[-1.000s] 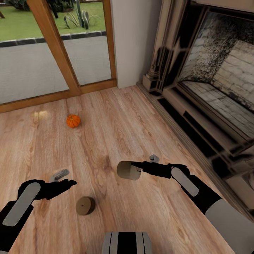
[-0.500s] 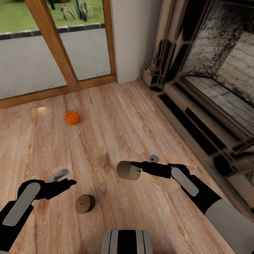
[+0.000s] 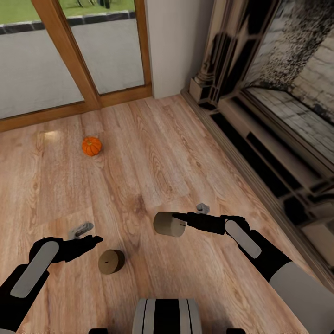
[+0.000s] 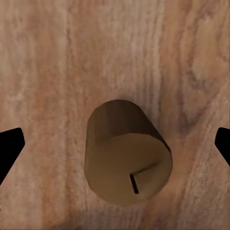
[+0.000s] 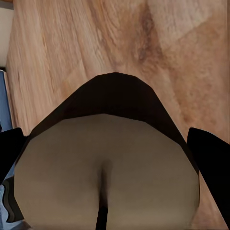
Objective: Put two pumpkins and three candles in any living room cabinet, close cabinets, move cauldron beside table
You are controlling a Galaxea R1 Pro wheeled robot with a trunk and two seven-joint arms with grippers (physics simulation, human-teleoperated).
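One orange pumpkin sits on the wood floor, far ahead of my left arm. A tan cylinder candle is held above the floor with my right gripper shut on it. The right wrist view shows this candle up close between the dark fingers. Another candle lies on its side on the floor just right of my left gripper, which is open. The left wrist view has that candle below the spread fingertips. The cabinet and cauldron are out of view.
A stone fireplace with a raised hearth edge runs along the right. Wood-framed glass doors stand at the back left, with a white wall section between them and the fireplace.
The head view has shifted, so the floor, pumpkin and lying candle sit a little higher in the picture. My left arm has moved slightly to the right, my right arm holds its pose and the right gripper keeps its candle.
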